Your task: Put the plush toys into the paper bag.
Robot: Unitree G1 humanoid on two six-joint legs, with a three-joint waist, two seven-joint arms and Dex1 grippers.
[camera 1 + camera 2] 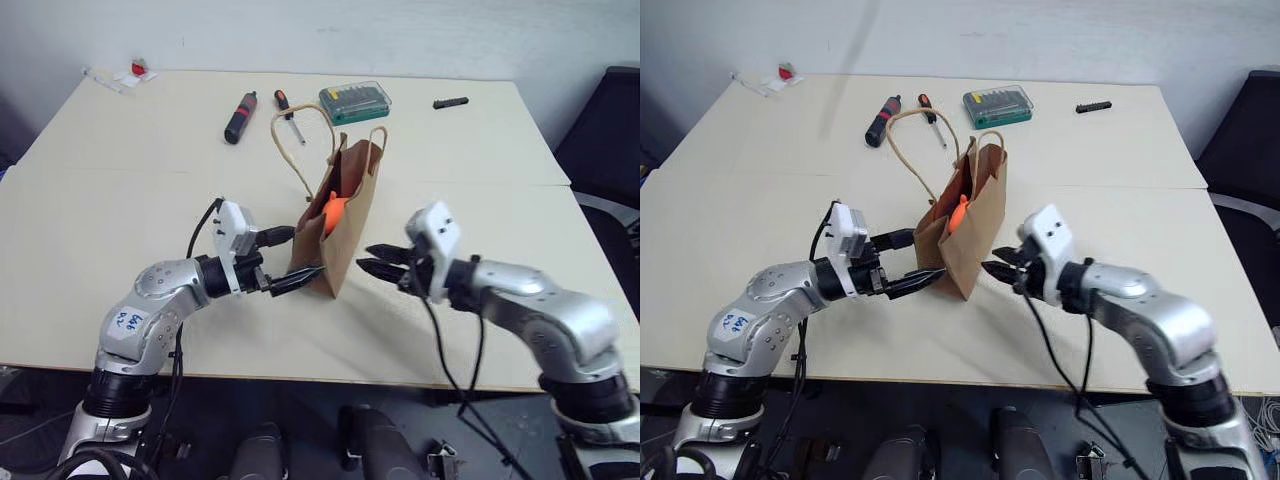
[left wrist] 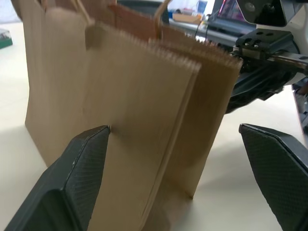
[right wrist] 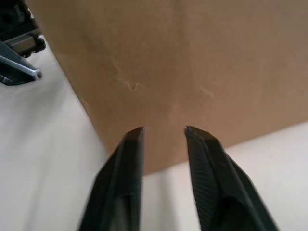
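The paper bag (image 1: 345, 215) stands upright in the middle of the table (image 1: 120, 210), brown, with two tan loop handles. The orange plush toy (image 1: 335, 212) peeks out of its open top. The left gripper (image 1: 296, 281) is at about 8 o'clock from the bag, the right gripper (image 1: 372, 262) at about 4 o'clock.

In the left wrist view, the left gripper's fingers (image 2: 79, 168) stand wide apart around the bag's narrow end, holding nothing.

In the right wrist view, the right gripper's fingers (image 3: 127, 163) are only a little apart, tips very near the bag's flat side.
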